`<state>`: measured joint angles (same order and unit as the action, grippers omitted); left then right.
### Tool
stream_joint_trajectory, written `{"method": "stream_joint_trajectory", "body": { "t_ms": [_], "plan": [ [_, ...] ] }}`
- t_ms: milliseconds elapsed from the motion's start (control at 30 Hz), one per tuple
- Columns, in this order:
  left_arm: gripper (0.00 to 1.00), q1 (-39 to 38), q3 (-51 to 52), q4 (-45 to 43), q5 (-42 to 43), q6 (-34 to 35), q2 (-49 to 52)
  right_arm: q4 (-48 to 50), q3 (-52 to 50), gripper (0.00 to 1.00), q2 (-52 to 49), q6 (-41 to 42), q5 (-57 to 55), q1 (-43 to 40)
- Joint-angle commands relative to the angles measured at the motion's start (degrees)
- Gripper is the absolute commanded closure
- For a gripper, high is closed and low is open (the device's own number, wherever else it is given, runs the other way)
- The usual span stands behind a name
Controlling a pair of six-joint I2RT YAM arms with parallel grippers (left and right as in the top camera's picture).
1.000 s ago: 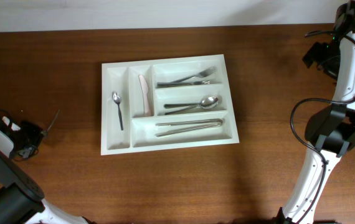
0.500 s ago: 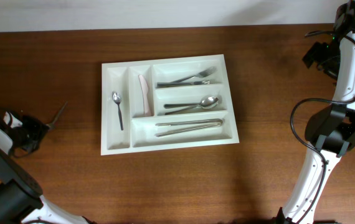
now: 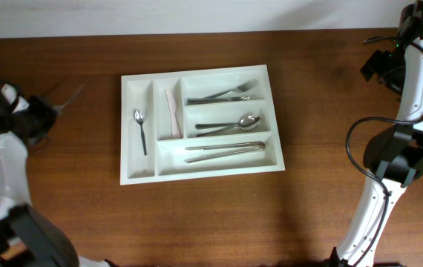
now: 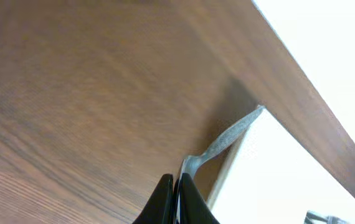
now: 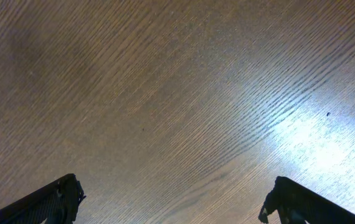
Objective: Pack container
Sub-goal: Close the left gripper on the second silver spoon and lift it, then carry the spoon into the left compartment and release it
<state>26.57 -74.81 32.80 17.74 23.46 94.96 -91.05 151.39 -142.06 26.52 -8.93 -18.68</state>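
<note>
Utensil [image 4: 227, 138] pinched in left claw [image 4: 175, 180] near container [image 3: 139, 167] — right claw [image 5: 174, 186] spread wide, empty

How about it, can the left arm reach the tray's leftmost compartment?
Probably yes: the left pincer, shut on a utensil, sits left of the container, nothing visible lies between, and that compartment holds only a small spoon.

The white rectangular plastic cutlery tray [image 3: 125, 130] sits on a reddish-brown wooden surface [image 3: 197, 215] with fine streaky grain. Inside the tray gleam silver metal forks [image 3: 223, 94] and a pale pinkish flat piece [image 3: 171, 113]. Left of the tray, the black left gripper [image 4: 176, 186] pinches a silver metal utensil [image 4: 227, 137].
</note>
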Motion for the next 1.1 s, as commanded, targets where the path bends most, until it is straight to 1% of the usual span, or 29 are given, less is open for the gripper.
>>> {"method": "stream_joint_trajectory", "body": {
  "t_ms": [0,167,233,333,433,567,833,1067],
  "plan": [
    [0.98,-5.18,-0.79,1.46,-9.84,3.32,-3.52,0.02,1.16,0.01,2.10,-0.13,-0.11,-0.09],
    [0.98,-12.57,-0.79,5.11,-17.09,5.77,-4.61,0.02,1.16,0.01,2.10,-0.13,-0.11,-0.09],
    [0.98,-15.37,-0.79,7.23,-21.35,6.51,-4.55,0.02,1.16,0.01,2.10,-0.13,-0.11,-0.09],
    [0.98,-18.75,-0.79,9.60,-27.43,6.51,-4.55,0.02,1.16,0.01,2.10,-0.13,-0.11,-0.09],
    [0.98,-21.35,-0.79,11.17,-31.67,6.49,-4.55,0.02,1.16,0.01,2.10,-0.13,-0.11,-0.09],
    [0.98,-23.56,-0.79,12.28,-33.66,6.51,-4.55,0.02,1.16,0.01,2.10,-0.13,-0.11,-0.09],
    [0.98,-28.48,-0.76,12.17,-34.16,7.32,-3.98,0.02,1.16,0.01,2.10,-0.13,-0.11,-0.09],
    [0.98,-33.44,-0.76,9.97,-39.06,7.39,1.22,0.02,1.16,0.01,2.10,-0.13,-0.11,-0.09]
  ]
}}
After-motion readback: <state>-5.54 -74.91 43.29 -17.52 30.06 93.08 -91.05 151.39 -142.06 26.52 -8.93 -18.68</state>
